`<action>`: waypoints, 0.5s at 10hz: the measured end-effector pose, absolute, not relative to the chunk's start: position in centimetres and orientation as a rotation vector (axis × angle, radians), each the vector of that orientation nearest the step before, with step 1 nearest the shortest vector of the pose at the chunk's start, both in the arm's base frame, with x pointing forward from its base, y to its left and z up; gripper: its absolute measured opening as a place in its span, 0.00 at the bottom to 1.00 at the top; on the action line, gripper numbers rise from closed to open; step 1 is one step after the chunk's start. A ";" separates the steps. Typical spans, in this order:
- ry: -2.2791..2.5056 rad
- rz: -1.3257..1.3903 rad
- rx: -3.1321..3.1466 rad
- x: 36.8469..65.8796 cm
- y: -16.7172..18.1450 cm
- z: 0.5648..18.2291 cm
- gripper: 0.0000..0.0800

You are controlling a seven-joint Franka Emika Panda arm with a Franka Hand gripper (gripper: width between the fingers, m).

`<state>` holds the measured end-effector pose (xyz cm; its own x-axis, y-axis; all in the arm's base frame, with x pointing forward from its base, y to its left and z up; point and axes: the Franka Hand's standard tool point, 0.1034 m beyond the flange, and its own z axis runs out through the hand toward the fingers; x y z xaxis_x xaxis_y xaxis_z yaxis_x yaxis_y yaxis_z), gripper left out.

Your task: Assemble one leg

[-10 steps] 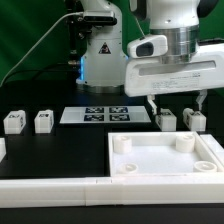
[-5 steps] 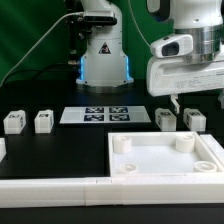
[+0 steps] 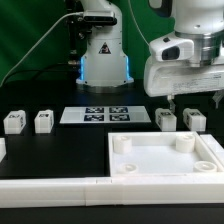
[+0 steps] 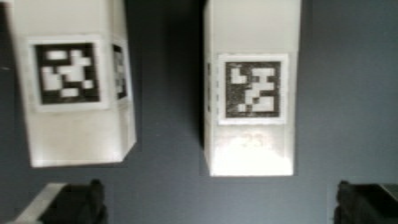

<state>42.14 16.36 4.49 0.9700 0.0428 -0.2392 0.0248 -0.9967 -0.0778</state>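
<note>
Pincer: the pincer hangs above the surface at the exterior view's right. Its jaws stand wide apart and hold nothing.
Fingertips: in the wrist view two dark fingertips show, well apart, with only dark surface between them. Neither touches a block.
Near pair of legs: the inner leg and the outer leg stand side by side just below the pincer, near each other but apart. They lie just beyond the far edge of the tray piece.
Wrist view of the pair: two white blocks lie parallel with a dark gap between them, each showing a black-and-white tag to the camera. The centred block lies nearer the midline of the pincer. The offset block lies in line with one fingertip. Which of these is the inner leg cannot be told.
Far pair of legs: two more legs and stand at the exterior view's left, well apart from the pincer.
Marker board: the marker board lies flat between the two pairs.
Border bar: a long white border bar runs along the near edge.
Robot base: a white robot base stands behind the marker board.
</note>
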 end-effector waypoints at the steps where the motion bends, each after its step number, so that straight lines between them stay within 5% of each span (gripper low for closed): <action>1: -0.063 0.515 -3.028 42.2 16.4 4.4 0.81; 5: -0.074 1.078 -2.897 40.8 17.3 3.5 0.81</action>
